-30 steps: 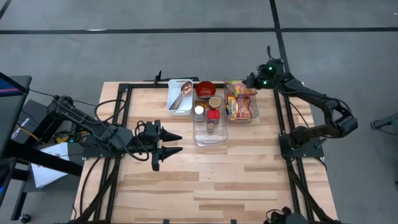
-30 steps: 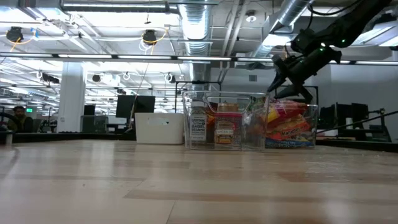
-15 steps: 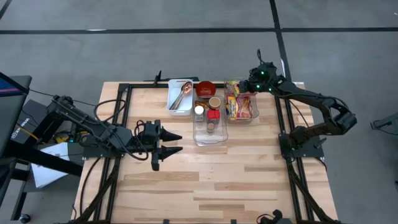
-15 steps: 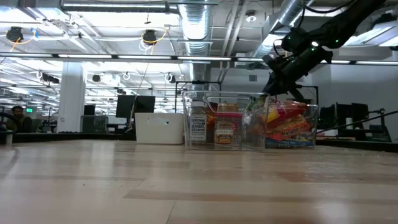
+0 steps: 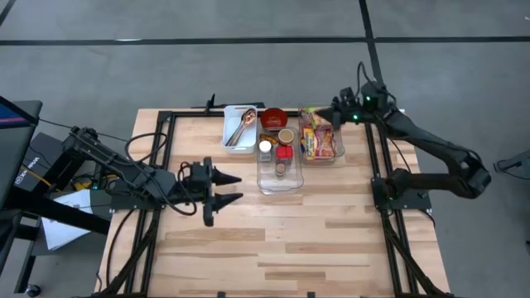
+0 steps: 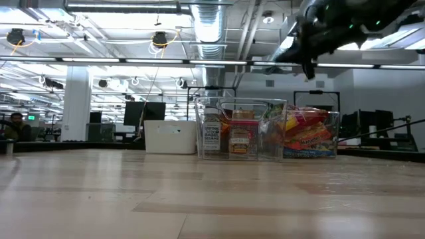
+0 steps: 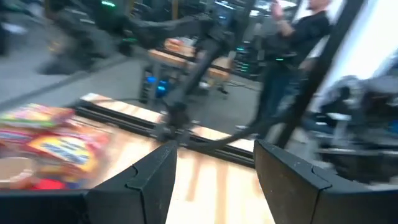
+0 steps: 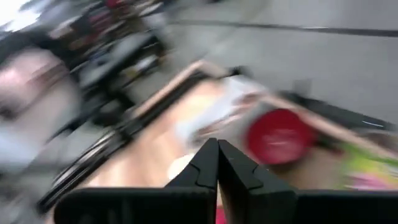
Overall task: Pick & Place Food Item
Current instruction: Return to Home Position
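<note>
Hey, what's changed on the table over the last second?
The right gripper, shut and empty, has lifted from the rim of the right transparent bin to well above it. Nothing was grasped or released. The noodle packs stay in that bin, and the left gripper waits open over the table's left side, unmoved.

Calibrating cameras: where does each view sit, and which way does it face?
High: overhead, facing down on the wooden table; both arms show.
Low: table height, facing level across at the clear plastic bin of noodle packs; right arm overhead.
Left wrist: on left arm, facing across the table; left gripper jaws apart.
Right wrist: on right arm, facing the round red bowl; right gripper jaws shut.
Shared: high and low both show that bin.
</note>
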Action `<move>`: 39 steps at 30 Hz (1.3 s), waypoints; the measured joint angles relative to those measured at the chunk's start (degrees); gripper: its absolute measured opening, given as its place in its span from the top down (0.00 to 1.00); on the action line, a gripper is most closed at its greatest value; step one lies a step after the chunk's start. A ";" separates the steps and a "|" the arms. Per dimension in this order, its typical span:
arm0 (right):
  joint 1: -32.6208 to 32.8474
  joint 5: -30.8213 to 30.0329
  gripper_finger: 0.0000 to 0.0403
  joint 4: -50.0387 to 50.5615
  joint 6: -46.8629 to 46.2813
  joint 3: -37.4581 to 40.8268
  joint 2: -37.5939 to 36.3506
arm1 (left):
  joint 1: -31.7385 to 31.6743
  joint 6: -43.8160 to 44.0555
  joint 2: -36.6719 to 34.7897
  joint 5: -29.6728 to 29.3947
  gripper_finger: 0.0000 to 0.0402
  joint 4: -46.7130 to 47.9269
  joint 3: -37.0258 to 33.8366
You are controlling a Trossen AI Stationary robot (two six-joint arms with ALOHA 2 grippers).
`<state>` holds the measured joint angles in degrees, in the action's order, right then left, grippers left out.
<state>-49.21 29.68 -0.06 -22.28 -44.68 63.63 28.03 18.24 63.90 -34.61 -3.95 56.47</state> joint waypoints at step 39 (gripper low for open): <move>73.16 -58.66 1.00 10.24 -18.87 0.01 -16.39 | -23.09 -13.76 10.92 40.70 1.00 -14.20 -11.14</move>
<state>23.95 -28.98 10.17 -41.15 -44.66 47.25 4.94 4.48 74.82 6.09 -18.15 45.33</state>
